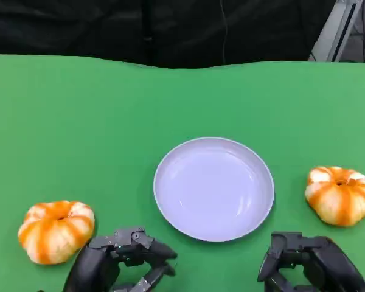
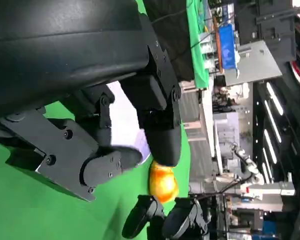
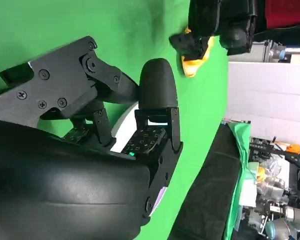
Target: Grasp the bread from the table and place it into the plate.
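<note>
Two pumpkin-shaped orange-and-white breads lie on the green table: one at the near left (image 1: 56, 231), one at the right (image 1: 340, 194). An empty white plate (image 1: 214, 188) sits between them. My left hand (image 1: 118, 264) hovers at the near edge, just right of the left bread, fingers apart and holding nothing. My right hand (image 1: 307, 264) sits near the front edge, below and left of the right bread, also empty. In the left wrist view the right bread (image 2: 162, 182) lies beyond my fingers (image 2: 155, 120). The right wrist view has the left bread (image 3: 195, 62) partly behind the other hand (image 3: 220, 22).
The green table (image 1: 79, 121) stretches far behind the plate to a dark backdrop. A metal frame (image 1: 337, 27) stands past the far right corner. Lab benches and equipment lie beyond the table in the wrist views.
</note>
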Available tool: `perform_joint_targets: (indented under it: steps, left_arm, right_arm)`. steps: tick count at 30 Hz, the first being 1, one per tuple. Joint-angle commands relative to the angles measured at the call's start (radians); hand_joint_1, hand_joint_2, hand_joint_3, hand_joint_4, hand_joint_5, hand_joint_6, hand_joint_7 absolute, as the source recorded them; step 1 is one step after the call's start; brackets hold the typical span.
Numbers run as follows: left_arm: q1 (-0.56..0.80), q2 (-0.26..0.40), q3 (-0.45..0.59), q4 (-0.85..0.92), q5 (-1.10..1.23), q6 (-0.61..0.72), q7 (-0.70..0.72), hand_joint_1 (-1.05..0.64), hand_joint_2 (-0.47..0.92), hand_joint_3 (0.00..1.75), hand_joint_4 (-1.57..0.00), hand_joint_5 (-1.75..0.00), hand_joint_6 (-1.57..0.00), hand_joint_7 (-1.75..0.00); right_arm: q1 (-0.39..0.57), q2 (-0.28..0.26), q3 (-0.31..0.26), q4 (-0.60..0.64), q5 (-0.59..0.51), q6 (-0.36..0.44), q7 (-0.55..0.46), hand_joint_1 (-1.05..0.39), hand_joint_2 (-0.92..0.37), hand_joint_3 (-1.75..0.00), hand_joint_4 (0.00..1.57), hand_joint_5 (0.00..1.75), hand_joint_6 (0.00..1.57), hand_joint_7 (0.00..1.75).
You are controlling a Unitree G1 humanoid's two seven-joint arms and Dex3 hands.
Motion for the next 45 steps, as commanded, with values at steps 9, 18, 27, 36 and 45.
perform_joint_targets:
  steps: [9, 18, 27, 36, 45]
  left_arm:
    - [0.004, 0.013, 0.005, -0.009, -0.015, 0.0, -0.005, -0.19, 0.9, 0.06, -0.85, 0.0, -0.74, 0.0]
    - [0.002, 0.015, 0.003, -0.009, -0.029, 0.003, -0.015, -0.19, 0.92, 0.03, -0.85, 0.0, -0.74, 0.0]
    - [0.0, 0.034, 0.018, -0.046, -0.01, -0.022, -0.007, -0.39, 0.92, 0.07, -0.76, -0.01, -0.67, 0.0]
    - [0.034, 0.065, 0.026, -0.178, 0.036, 0.003, 0.054, -0.62, 0.92, 0.13, -0.69, 0.0, -0.58, 0.0]
    - [0.05, 0.092, 0.038, -0.24, 0.073, 0.002, 0.092, -0.63, 0.92, 0.14, -0.63, 0.0, -0.55, 0.0]
  right_arm:
    - [-0.013, -0.011, -0.007, 0.018, -0.001, -0.016, -0.003, -0.09, -0.61, -0.98, 0.84, 1.44, 0.87, 1.18]
    - [-0.015, -0.009, -0.008, 0.025, 0.005, -0.02, 0.003, -0.09, -0.61, -0.97, 0.84, 1.44, 0.87, 1.18]
    - [-0.015, -0.008, -0.007, 0.022, 0.008, -0.019, 0.006, -0.09, -0.61, -0.97, 0.84, 1.45, 0.86, 1.18]
    - [-0.014, -0.009, -0.008, 0.028, 0.007, -0.019, 0.006, -0.09, -0.62, -0.96, 0.84, 1.44, 0.86, 1.19]
    - [-0.015, -0.009, -0.008, 0.03, 0.005, -0.026, 0.005, -0.09, -0.63, -0.94, 0.84, 1.44, 0.86, 1.19]
